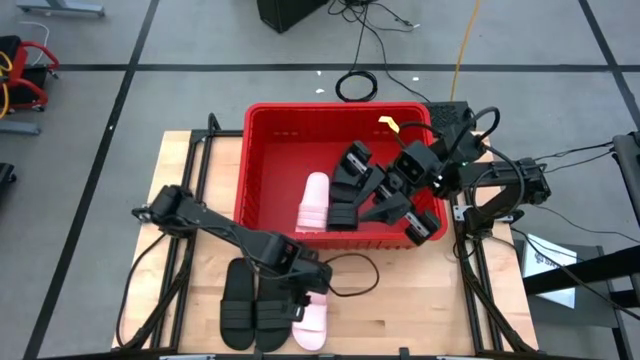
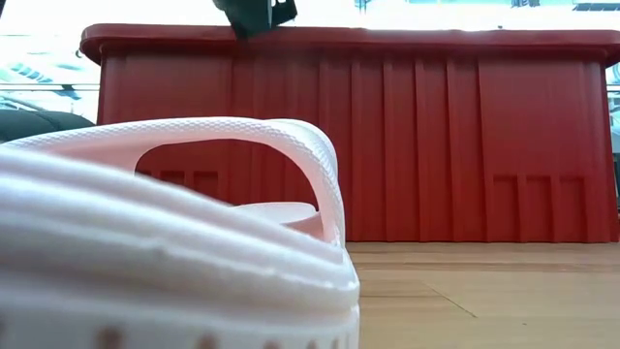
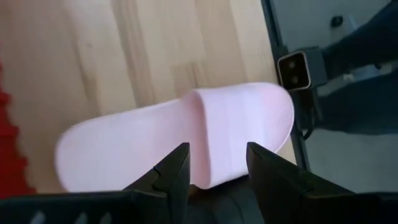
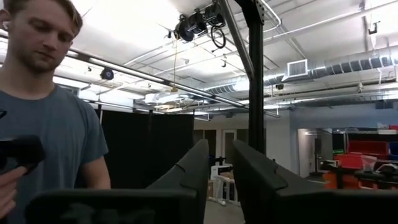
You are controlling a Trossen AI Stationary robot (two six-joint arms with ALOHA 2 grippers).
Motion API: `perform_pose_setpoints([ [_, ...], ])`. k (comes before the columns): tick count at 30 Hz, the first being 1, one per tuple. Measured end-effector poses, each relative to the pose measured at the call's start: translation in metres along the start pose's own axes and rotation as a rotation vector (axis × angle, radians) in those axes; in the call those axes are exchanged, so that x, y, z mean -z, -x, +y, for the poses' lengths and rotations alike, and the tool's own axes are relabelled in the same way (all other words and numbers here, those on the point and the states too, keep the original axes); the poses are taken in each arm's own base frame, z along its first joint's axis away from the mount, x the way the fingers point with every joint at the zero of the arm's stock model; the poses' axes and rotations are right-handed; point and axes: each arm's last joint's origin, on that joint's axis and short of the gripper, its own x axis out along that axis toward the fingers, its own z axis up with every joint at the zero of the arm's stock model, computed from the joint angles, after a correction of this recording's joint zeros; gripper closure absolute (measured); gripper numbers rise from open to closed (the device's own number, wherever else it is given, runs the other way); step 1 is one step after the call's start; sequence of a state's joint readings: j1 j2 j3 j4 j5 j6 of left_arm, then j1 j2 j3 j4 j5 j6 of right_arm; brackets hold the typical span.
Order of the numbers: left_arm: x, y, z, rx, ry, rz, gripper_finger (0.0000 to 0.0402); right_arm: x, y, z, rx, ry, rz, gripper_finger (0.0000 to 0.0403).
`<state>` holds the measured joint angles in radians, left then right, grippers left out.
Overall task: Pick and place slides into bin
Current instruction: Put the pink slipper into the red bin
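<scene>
- The bin shows as red moulded plastic with a soft sheen; in the low view its wall is ribbed in smooth vertical panels under a rolled rim.
- The table is pale wood, matt, with the grain running in long planks, edged in dark metal framing.
- The pale pink slide at the table's near edge looks like soft matt foam, its strap finely ribbed.
- Seen from the low view, that slide's ridges are rounded and slightly chalky.
- The black slides beside it are matt, rubbery.
- The left gripper has fingers of dark matt plastic with faceted faces.
- The person's shirt is plain cloth.
</scene>
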<state>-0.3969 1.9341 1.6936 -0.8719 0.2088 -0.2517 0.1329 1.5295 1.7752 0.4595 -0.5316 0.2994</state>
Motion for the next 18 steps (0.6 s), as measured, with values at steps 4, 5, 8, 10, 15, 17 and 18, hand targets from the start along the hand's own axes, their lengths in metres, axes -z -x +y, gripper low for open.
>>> perform_pose_setpoints([
  [4, 0.0, -0.013, 0.003, 0.018, 0.002, 0.036, 0.025, 0.003, 0.0, -0.001, 0.0, -0.003, 0.006, 0.0307],
  [5, 0.0, -0.015, 0.003, 0.019, 0.001, 0.038, 0.025, 0.004, 0.001, -0.001, 0.002, -0.006, 0.011, 0.0298],
  [8, 0.0, -0.017, 0.003, 0.018, -0.007, 0.038, 0.025, 0.01, 0.001, -0.002, 0.009, -0.018, 0.024, 0.0273],
  [10, -0.001, -0.018, 0.003, 0.019, -0.009, 0.032, 0.025, 0.013, 0.002, -0.003, 0.012, -0.031, 0.031, 0.0258],
  [15, -0.004, -0.019, 0.003, 0.027, -0.022, -0.001, 0.025, 0.023, 0.004, -0.005, 0.028, -0.079, 0.049, 0.0228],
  [17, -0.007, -0.018, 0.002, 0.033, -0.032, -0.028, 0.025, 0.025, 0.004, -0.006, 0.028, -0.086, 0.048, 0.0221],
  [18, -0.008, -0.02, 0.002, 0.037, -0.04, -0.042, 0.025, 0.025, 0.004, -0.005, 0.025, -0.083, 0.043, 0.0218],
])
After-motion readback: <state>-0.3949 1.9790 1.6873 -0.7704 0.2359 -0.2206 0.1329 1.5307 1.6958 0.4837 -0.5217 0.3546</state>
